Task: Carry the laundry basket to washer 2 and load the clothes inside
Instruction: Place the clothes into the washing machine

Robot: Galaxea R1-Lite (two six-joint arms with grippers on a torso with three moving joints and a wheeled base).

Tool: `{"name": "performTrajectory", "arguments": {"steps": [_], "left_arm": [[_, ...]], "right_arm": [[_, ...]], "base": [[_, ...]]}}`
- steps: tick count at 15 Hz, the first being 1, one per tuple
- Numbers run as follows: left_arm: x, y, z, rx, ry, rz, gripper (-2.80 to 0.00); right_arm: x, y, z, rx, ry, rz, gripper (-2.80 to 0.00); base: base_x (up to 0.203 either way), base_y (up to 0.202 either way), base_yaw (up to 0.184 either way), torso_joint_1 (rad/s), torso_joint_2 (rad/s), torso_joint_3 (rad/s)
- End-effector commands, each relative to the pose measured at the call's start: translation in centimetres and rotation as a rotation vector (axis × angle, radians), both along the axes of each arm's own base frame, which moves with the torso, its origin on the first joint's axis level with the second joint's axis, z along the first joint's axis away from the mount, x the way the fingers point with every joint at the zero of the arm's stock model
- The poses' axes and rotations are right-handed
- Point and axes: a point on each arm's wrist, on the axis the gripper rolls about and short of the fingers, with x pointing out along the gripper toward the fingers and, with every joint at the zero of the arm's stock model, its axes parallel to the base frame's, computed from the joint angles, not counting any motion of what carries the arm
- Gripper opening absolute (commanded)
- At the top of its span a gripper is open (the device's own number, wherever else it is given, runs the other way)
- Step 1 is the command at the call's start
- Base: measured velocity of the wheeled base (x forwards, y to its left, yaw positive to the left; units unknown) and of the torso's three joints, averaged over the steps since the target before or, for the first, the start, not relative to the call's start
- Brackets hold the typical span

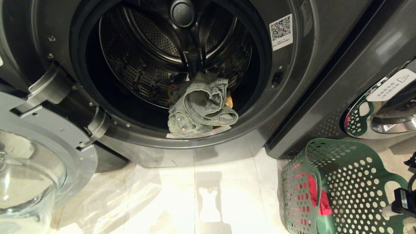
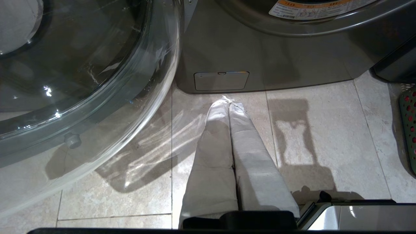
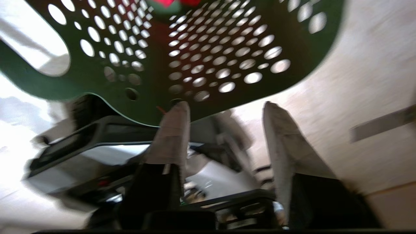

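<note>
Pale stone floor tiles point(image 1: 169, 201), glossy, running up to a row of dark grey front-load machines. At far left, swung open: round glass door point(image 1: 29, 169) on its grey hinge arm, glass bulging over the tiles. Just past it in the left wrist view, left pincer point(image 2: 230, 103) hanging above the floor before the machine's base panel, cloth-wrapped fingers point(image 2: 211, 162) pressed together, gripping nothing. Centre: washer point(image 1: 292, 81), mouth fully exposed, perforated steel drum behind the dark rubber ring; no numeral label visible from this angle, only a QR sticker point(image 1: 281, 32) at upper right of the opening. Inside, at the front lip of the drum: faded grey-green denim piece point(image 1: 198, 107), crumpled in a heap, with a sliver of orange garment point(image 1: 229, 100) peeking out from behind and beneath it. Right of that, a second machine's chrome-ringed door point(image 1: 383, 110) mirroring green plastic. Lower right, on the tiles beside the washer's corner: laundry basket point(image 1: 351, 182), dark green, holes all over, with pink-red garment point(image 1: 317, 195) lying inside against the near wall. Far right, right pincer point(image 3: 224, 107) just at the basket's outer wall below a handle cut-out, fingers parted about halfway, empty between them; only a dark bit of that arm visible at the head view's edge.
</note>
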Motion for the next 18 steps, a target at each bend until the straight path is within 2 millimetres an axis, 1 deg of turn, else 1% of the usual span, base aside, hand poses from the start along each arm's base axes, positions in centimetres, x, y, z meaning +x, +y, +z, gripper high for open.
{"name": "performTrajectory", "arguments": {"steps": [1, 3, 5, 7, 9, 10, 13, 14, 15, 18], "left_arm": [[0.1, 0.0, -0.2, 0.000, 0.007, 0.000, -2.80], [0.1, 0.0, -0.2, 0.000, 0.007, 0.002, -2.80], [0.1, 0.0, -0.2, 0.000, 0.007, 0.001, -2.80], [0.1, 0.0, -0.2, 0.000, 0.007, 0.000, -2.80], [0.1, 0.0, -0.2, 0.000, 0.007, 0.000, -2.80], [0.1, 0.0, -0.2, 0.000, 0.007, 0.002, -2.80], [0.1, 0.0, -0.2, 0.000, 0.007, 0.002, -2.80], [0.1, 0.0, -0.2, 0.000, 0.007, 0.000, -2.80], [0.1, 0.0, -0.2, 0.000, 0.007, 0.002, -2.80], [0.1, 0.0, -0.2, 0.000, 0.007, 0.001, -2.80]], "right_arm": [[2.7, -1.4, -3.8, 0.126, 0.128, -0.027, 0.00], [5.5, -2.6, -6.8, 0.228, 0.131, -0.037, 0.00], [8.5, -3.2, -10.6, 0.262, 0.075, -0.013, 0.00], [11.1, -3.1, -14.3, 0.266, 0.030, 0.025, 0.00], [13.4, -2.3, -17.2, 0.278, 0.008, 0.046, 0.00], [14.6, -1.6, -18.1, 0.291, -0.011, 0.037, 0.00], [19.1, 0.9, -19.4, 0.320, -0.219, -0.067, 0.00], [19.9, 1.8, -20.2, 0.295, -0.231, -0.088, 0.00], [20.6, 2.4, -20.9, 0.269, -0.231, -0.107, 0.00], [22.5, 2.6, -22.6, 0.267, -0.234, -0.197, 0.00]], "base": [[0.000, 0.000, 0.000, 0.000, 0.00, 0.000], [0.000, 0.000, 0.000, 0.000, 0.00, 0.000], [0.000, 0.000, 0.000, 0.000, 0.00, 0.000], [0.000, 0.000, 0.000, 0.000, 0.00, 0.000], [0.000, 0.000, 0.000, 0.000, 0.00, 0.000], [0.000, 0.000, 0.000, 0.000, 0.00, 0.000], [0.000, 0.000, 0.000, 0.000, 0.00, 0.000], [0.000, 0.000, 0.000, 0.000, 0.00, 0.000], [0.000, 0.000, 0.000, 0.000, 0.00, 0.000], [0.000, 0.000, 0.000, 0.000, 0.00, 0.000]]}}
